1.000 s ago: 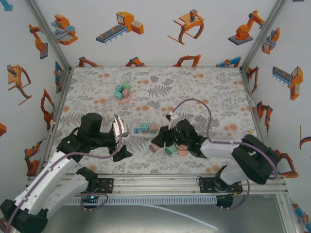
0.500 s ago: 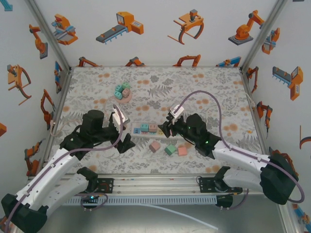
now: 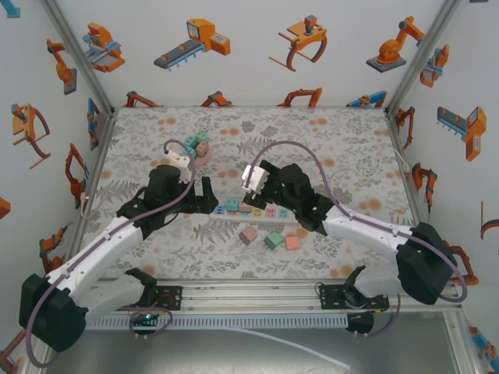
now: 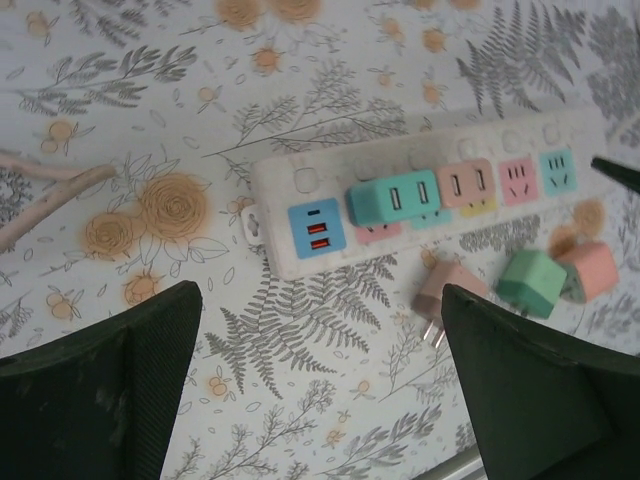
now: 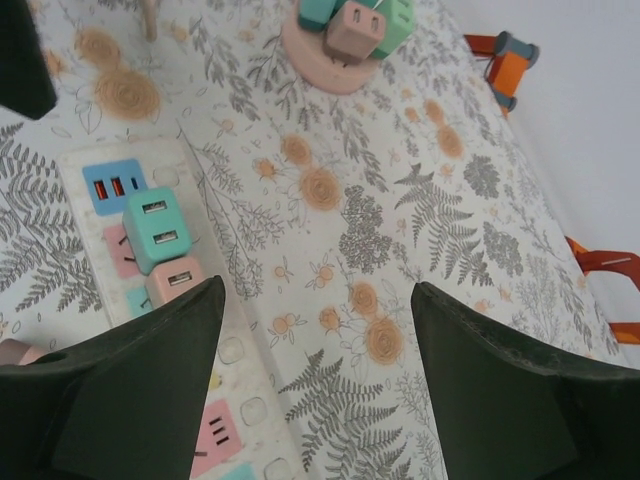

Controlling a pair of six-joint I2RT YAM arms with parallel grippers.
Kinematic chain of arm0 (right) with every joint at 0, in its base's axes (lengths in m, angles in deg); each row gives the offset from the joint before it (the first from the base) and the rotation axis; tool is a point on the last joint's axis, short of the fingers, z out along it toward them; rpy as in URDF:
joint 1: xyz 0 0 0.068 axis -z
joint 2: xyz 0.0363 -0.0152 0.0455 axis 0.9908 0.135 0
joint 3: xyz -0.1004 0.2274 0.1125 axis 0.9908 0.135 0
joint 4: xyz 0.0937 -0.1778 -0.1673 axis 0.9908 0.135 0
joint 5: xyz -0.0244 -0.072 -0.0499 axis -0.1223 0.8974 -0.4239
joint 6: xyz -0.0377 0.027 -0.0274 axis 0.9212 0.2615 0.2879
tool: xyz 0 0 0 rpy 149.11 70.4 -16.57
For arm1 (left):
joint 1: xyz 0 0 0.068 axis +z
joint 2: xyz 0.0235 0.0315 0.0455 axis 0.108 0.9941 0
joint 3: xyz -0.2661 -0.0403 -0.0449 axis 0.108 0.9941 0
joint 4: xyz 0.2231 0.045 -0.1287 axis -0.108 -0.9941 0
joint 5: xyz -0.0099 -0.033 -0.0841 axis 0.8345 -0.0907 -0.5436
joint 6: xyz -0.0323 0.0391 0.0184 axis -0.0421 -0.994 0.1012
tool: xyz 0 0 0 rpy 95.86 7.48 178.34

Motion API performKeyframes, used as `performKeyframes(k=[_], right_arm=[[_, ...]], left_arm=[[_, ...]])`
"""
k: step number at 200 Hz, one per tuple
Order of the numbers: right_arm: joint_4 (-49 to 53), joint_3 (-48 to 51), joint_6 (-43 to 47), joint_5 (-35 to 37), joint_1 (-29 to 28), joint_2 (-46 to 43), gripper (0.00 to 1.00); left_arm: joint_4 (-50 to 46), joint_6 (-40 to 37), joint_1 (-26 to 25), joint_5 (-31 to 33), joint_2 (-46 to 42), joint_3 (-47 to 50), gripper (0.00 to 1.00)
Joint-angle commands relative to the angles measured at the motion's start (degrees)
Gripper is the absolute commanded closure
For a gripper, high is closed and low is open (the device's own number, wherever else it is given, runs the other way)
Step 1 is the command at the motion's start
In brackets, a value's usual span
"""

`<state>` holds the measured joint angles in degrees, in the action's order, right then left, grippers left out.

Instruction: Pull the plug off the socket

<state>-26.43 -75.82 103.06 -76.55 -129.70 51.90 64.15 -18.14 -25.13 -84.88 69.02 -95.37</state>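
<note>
The socket (image 4: 300, 215) is a long white power strip lying across the table, also seen in the top view (image 3: 290, 212) and the right wrist view (image 5: 75, 165). A teal plug (image 4: 395, 198) and a pink plug (image 4: 465, 183) stand in it side by side, next to a blue USB outlet (image 4: 317, 228). The right wrist view also has the teal plug (image 5: 155, 230) and the pink plug (image 5: 175, 285). My left gripper (image 4: 320, 380) is open above the table, short of the strip's left end. My right gripper (image 5: 315, 370) is open with bare table between its fingers, and its left finger (image 5: 130, 390) hangs over the strip.
Three loose plugs lie in front of the strip: a brownish one (image 4: 445, 295), a green one (image 4: 530, 282) and a pink one (image 4: 590, 270). A pink plate (image 5: 310, 55) holding more plugs sits at the back left (image 3: 204, 160). Patterned walls close in the table.
My right gripper has risen from the loose plugs at the front, moved back over the strip, and opened wider. The left arm has reached further in toward the strip.
</note>
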Motion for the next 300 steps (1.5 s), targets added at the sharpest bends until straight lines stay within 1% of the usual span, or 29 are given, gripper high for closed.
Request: performKeyframes(k=[1,13,50,73,92,115,140,155,173,212,249,280,300], right_arm=[[8.98,-4.71,3.16,-2.97,-0.21,3.51,0.3],[12.57,-7.14,2.95,-4.9,-0.26,5.99,0.3],[22.88,-14.93,0.83,-8.87,-0.15,13.75,0.32],[23.51,-16.74,-0.92,-9.85,-0.14,16.75,0.33],[23.37,-17.31,-1.71,-9.94,-0.17,18.83,0.34],[23.33,-17.46,-1.99,-10.64,-0.13,20.41,0.36],[22.88,-17.19,-1.98,-10.96,-0.11,21.45,0.39],[23.04,-17.19,-1.82,-11.75,-0.09,21.84,0.44],[22.67,-16.94,-1.9,-12.86,-0.11,21.84,0.49],[22.27,-16.32,-1.56,-13.46,-0.17,21.41,0.61],[21.64,-15.95,-1.36,-13.42,-0.17,20.79,0.66],[19.06,-15.7,-2.79,-14.75,-0.17,20.28,0.72],[17.57,-15.44,-3.39,-15.21,-0.16,20.0,0.74]], left_arm=[[2.74,8.64,1.36,-0.14,3.58,-1.74,0.03],[2.95,9.73,1.45,-0.66,5.95,-2.61,0.03],[-0.61,12.57,1.81,1.51,12.51,-6.76,0.03],[-3.61,13.88,1.97,3.19,15.38,-8.94,0.03],[-3.66,14.32,1.99,2.8,16.69,-8.98,0.03],[-3.89,15.39,2.04,2.33,18.18,-8.97,0.0],[-3.61,16.25,2.14,1.21,20.04,-9.14,0.06],[-3.52,16.86,2.15,-0.04,21.32,-9.65,0.09],[-4.16,17.98,2.15,-0.49,23.25,-10.65,0.18],[-3.85,18.85,2.14,-1.56,27.08,-11.52,0.32],[-3.89,18.22,1.98,-1.73,29.06,-11.35,0.46],[-3.4,17.94,1.6,-2.63,30.61,-10.26,0.5],[-3.24,17.99,1.23,-2.54,31.28,-9.22,0.54]])
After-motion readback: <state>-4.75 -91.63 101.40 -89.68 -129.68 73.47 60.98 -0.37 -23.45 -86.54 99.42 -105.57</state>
